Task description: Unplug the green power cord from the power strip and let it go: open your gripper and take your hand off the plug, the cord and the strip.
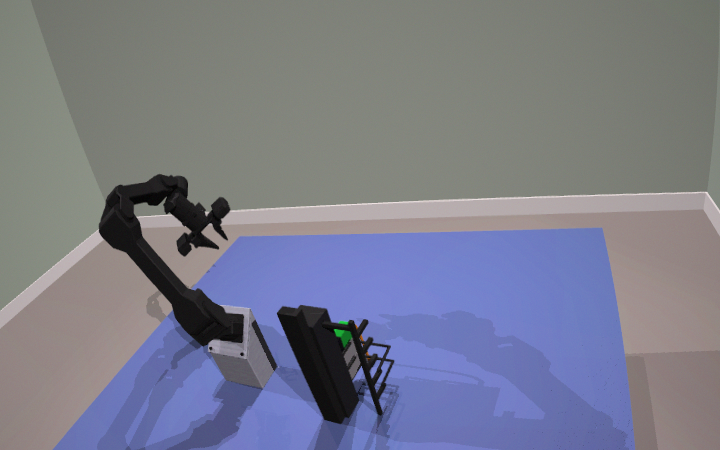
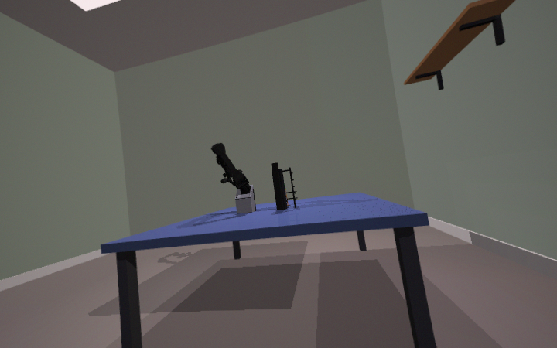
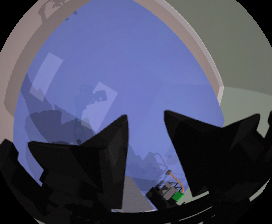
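In the top view we see only a small patch of the green plug; the tall black power strip covers the rest, and its socket face is turned toward us. We cannot trace the cord at all behind the black rack beside it. The counter runs off the bottom edge of that view. In the exterior view the plug is a mere speck beside the strip, too small to read, and the tool is a dark blur against the arm. In the wrist view the dark fingers block the lower part, leaving only a tiny green fleck of the plug.
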`<move>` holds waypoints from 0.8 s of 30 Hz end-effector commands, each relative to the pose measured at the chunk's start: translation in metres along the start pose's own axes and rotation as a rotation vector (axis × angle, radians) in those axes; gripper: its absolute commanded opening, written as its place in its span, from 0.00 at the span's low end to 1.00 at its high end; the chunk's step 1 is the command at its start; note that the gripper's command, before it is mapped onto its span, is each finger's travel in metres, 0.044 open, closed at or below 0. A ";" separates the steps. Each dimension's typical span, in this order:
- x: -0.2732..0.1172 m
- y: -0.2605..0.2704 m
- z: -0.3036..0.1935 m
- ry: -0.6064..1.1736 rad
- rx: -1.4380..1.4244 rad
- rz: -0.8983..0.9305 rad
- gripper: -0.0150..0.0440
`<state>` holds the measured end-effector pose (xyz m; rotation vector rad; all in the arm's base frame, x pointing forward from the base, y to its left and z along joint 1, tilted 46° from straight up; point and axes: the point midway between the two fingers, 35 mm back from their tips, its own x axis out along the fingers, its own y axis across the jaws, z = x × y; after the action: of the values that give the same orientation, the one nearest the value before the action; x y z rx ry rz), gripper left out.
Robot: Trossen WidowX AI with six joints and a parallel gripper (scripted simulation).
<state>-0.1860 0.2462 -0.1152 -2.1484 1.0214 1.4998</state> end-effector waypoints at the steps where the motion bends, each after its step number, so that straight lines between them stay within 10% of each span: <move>1: -0.006 -0.063 -0.029 0.014 0.113 0.002 0.53; 24: 0.036 -0.232 -0.319 0.222 0.690 0.177 0.53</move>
<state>0.1630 0.2311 -0.0642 -1.7825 1.4848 0.8731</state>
